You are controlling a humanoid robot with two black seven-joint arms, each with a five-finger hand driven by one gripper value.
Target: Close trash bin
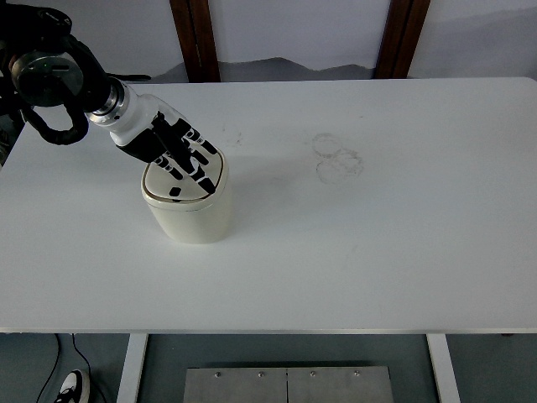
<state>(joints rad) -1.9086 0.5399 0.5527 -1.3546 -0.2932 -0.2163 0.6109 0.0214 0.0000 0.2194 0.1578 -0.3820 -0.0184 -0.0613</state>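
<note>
The cream trash bin (191, 210) stands on the left part of the white bench (352, 252), well back from the near edge. Its lid (159, 180) lies nearly flat across the top, inside the rim, with a thin dark slit showing along the front edge.

The left robot hand (178, 156) comes in from the upper left corner on a black arm with a white forearm cover. It rests palm down on the lid, its black fingers (201, 168) stretched out flat and slightly apart, pointing toward the bin's right side. The fingers are not curled around anything; they simply lie on the lid's surface and grip nothing.

To the right of the bin, well apart from it, a few faint ring marks (337, 158) show on the bench top. Behind the bench two dark wooden posts (195, 38) rise against a pale wall. Below the near edge, at the lower left, a black-and-white shoe (72, 387) sits on the floor beside a cable.
</note>
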